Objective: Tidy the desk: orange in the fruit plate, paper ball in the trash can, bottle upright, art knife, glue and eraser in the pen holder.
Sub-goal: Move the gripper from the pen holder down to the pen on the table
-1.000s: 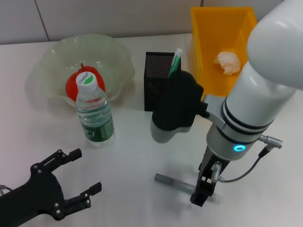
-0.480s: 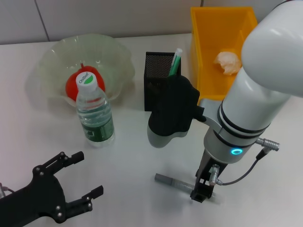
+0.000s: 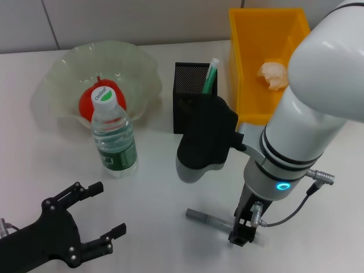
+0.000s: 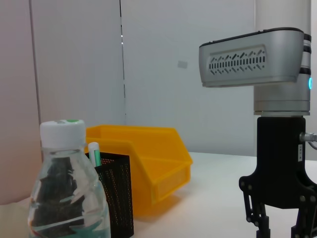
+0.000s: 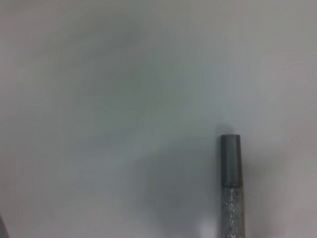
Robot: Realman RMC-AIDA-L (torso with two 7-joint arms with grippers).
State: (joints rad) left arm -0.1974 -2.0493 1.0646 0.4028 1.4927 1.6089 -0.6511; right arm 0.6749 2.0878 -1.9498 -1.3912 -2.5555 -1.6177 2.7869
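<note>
The orange (image 3: 87, 103) lies in the fruit plate (image 3: 65, 63) at the far left. The bottle (image 3: 114, 136) stands upright in front of the plate and also shows in the left wrist view (image 4: 63, 198). The paper ball (image 3: 273, 75) lies in the trash can (image 3: 248, 57). The pen holder (image 3: 185, 111) holds a green-and-white stick (image 3: 210, 74). A slim grey stick (image 3: 205, 217) lies on the table, and its grey cap shows in the right wrist view (image 5: 230, 188). My right gripper (image 3: 242, 232) is open, low over the stick's right end. My left gripper (image 3: 108, 207) is open and empty at the front left. The eraser is out of view.
The white table (image 3: 153, 187) has bare surface between the bottle and the grey stick. My right arm's forearm (image 3: 205, 142) hangs in front of the pen holder. The trash can (image 4: 148, 163) and the pen holder (image 4: 116, 193) stand side by side at the back.
My right arm's forearm has shifted a little left and toward the front, with its gripper staying over the stick's right end. My left gripper has drifted slightly.
</note>
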